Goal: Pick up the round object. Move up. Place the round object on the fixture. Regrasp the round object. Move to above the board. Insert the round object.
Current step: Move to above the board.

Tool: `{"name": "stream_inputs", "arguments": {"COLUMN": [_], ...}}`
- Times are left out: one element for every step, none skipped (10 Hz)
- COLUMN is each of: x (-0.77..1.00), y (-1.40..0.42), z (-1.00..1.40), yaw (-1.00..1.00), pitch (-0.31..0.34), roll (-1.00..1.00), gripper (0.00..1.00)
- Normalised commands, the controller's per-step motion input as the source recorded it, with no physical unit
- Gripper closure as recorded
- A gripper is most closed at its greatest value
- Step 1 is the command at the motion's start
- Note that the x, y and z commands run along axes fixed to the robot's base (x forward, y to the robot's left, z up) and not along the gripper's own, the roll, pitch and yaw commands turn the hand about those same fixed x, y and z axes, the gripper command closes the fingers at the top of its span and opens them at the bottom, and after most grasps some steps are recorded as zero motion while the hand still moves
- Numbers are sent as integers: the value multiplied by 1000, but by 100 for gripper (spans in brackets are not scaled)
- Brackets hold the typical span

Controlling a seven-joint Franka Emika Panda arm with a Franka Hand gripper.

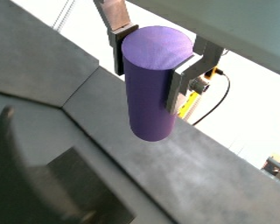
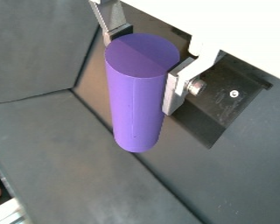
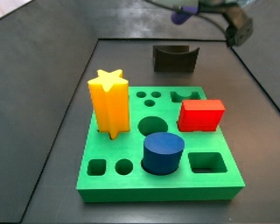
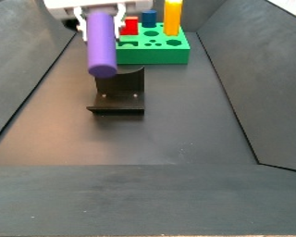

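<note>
My gripper (image 1: pixel 152 59) is shut on the upper end of the round object (image 1: pixel 152 83), a smooth purple cylinder peg that is held tilted between the silver fingers (image 2: pixel 178 87). It also shows in the other wrist view (image 2: pixel 136 92). In a side view the gripper (image 4: pixel 99 18) holds the peg (image 4: pixel 101 44) in the air above the fixture (image 4: pixel 118 95), a dark notched block on the floor. In the other side view only a bit of the peg (image 3: pixel 184 12) shows at the top edge, behind the fixture (image 3: pixel 174 58). The green board (image 3: pixel 160 144) lies apart from it.
On the board stand a yellow star block (image 3: pixel 108 102), a red block (image 3: pixel 202 115) and a dark blue cylinder (image 3: pixel 163 153). Sloping dark walls (image 4: pixel 27 83) bound the floor on both sides. A yellow-and-white part (image 1: pixel 192 103) shows behind the fingers.
</note>
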Motion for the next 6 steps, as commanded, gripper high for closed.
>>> {"name": "stream_inputs", "arguments": {"x": [120, 117, 111, 105, 98, 92], "y": [68, 63, 58, 51, 47, 42], "z": [1000, 1000, 1000, 1000, 1000, 1000], "yaw": [140, 133, 124, 108, 96, 82], "pitch": [81, 63, 51, 34, 28, 27], "roll": [-37, -39, -36, -36, -42, -50], "gripper": [100, 100, 100, 100, 100, 100]}}
